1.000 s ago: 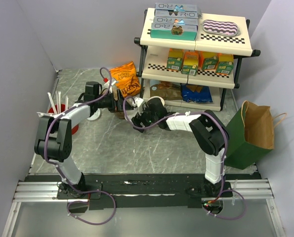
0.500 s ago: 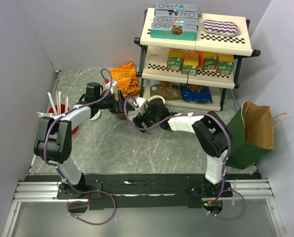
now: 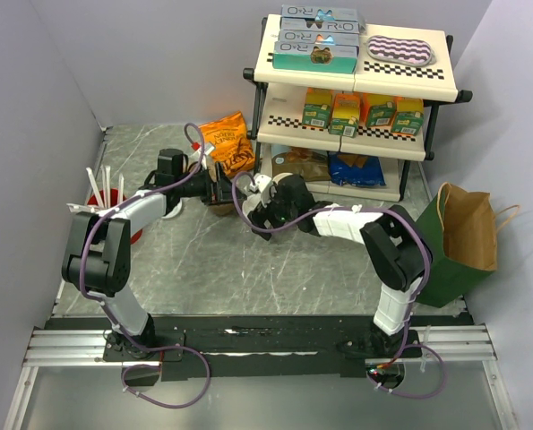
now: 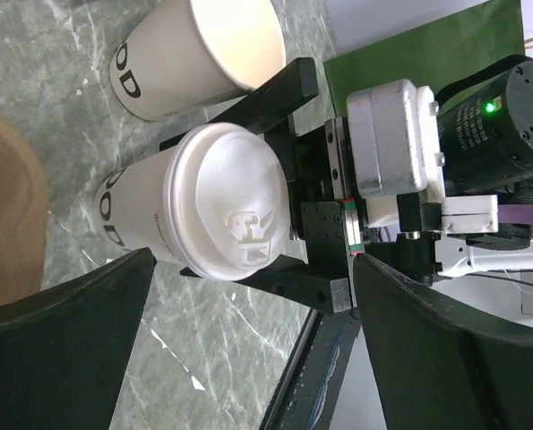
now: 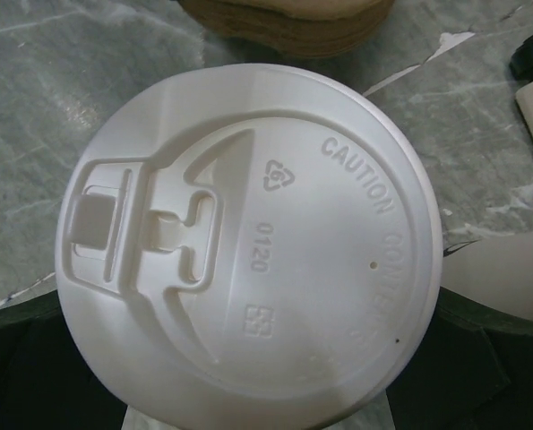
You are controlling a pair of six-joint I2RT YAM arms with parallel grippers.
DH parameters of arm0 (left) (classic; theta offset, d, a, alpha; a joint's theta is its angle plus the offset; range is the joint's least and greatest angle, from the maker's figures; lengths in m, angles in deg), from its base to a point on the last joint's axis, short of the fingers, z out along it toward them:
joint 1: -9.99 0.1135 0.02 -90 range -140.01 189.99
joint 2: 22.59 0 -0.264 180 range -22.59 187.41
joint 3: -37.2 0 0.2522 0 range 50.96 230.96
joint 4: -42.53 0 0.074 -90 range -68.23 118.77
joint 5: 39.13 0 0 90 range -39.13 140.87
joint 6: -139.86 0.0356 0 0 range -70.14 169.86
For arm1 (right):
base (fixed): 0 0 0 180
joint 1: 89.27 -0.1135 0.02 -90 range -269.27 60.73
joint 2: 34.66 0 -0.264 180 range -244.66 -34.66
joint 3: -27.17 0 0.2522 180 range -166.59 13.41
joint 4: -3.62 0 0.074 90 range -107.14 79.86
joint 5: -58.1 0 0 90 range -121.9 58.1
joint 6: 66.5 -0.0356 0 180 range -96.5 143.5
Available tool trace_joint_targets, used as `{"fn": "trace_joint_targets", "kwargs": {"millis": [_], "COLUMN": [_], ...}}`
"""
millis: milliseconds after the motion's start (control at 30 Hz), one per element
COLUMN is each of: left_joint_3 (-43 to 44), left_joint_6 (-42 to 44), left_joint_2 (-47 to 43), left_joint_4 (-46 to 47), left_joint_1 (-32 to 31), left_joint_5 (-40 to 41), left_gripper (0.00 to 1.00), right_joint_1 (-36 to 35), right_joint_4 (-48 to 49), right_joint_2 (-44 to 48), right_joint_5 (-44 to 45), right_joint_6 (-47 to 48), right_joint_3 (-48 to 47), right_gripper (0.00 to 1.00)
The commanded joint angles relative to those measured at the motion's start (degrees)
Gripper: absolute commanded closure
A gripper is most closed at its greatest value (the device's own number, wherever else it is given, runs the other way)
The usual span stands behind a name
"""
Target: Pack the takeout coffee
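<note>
The takeout coffee (image 4: 219, 204) is a cream paper cup with a white sip lid (image 5: 248, 237), standing on the marble table. My right gripper (image 5: 257, 363) is over it, open, one black finger (image 4: 279, 90) on each side of the cup. Its arm hides the cup in the top view (image 3: 266, 195). An unlidded cream cup (image 4: 203, 49) stands just beyond it. My left gripper (image 4: 255, 309) hovers wide open just left of the cups (image 3: 225, 190), with nothing between its fingers. The brown pulp carrier (image 5: 284, 22) lies beside the lidded cup (image 4: 6, 224).
A shelf rack (image 3: 351, 134) with boxes and snack bags stands at the back right. An orange snack bag (image 3: 227, 143) leans left of it. A green paper bag (image 3: 459, 242) stands open at the right. A red holder with straws (image 3: 100, 199) sits at the left wall.
The right arm has shifted a little to the right and back over the lidded cup. The left gripper has edged right toward the cups and stayed open.
</note>
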Motion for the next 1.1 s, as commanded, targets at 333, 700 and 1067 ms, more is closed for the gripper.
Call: {"fn": "trace_joint_targets", "kwargs": {"millis": [333,700,1067], "left_joint_3": [7.51,16.65,20.95], "left_joint_6": [13.23,26.51,31.34], "left_joint_2": [-5.57,-8.39,-4.53], "left_joint_4": [-14.75,-33.57,-35.32], "left_joint_1": [0.73,3.55,4.34], "left_joint_5": [10.72,23.14,26.91], "left_gripper": [0.01,0.01,0.01], "right_joint_1": [0.48,0.83,3.64], "right_joint_4": [-7.49,-15.32,-19.54], "right_joint_2": [6.53,10.49,16.72], "right_joint_5": [-1.79,-1.62,-1.7], "right_joint_6": [-0.94,0.03,0.47], "right_joint_3": [-5.95,-8.59,-8.24], "right_gripper": [0.0,0.0,0.0]}}
